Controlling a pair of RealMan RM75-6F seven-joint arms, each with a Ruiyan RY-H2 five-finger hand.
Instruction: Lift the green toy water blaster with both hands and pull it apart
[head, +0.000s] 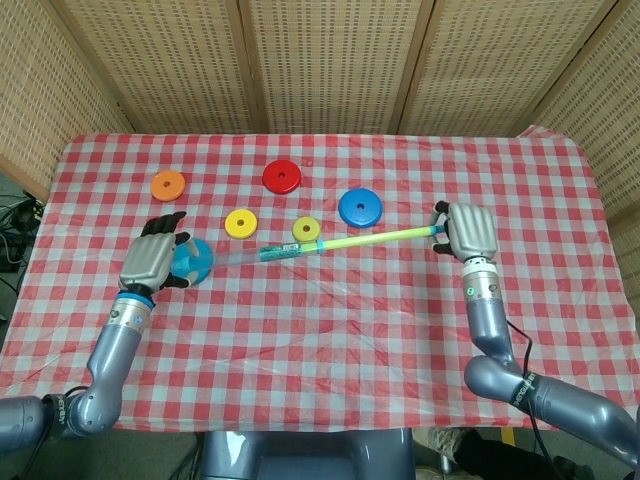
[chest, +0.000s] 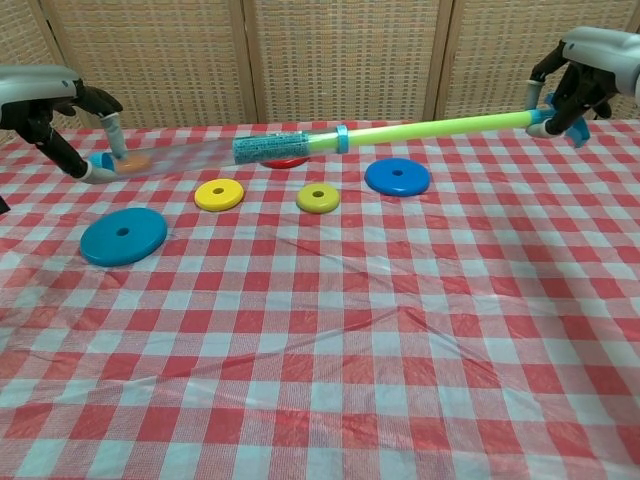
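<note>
The green toy water blaster hangs above the table, drawn out long between my two hands. Its green tube runs from a blue collar up to my right hand, which grips the blue end piece at the far right. A labelled barrel and a blurred clear rod lead leftward and down to my left hand, which grips the other blue end. The blaster slopes, with its right end higher.
Flat discs lie on the checked cloth under the blaster: orange, red, small blue, yellow, yellow-green, and a big blue one beside my left hand. Wicker screens stand behind the table.
</note>
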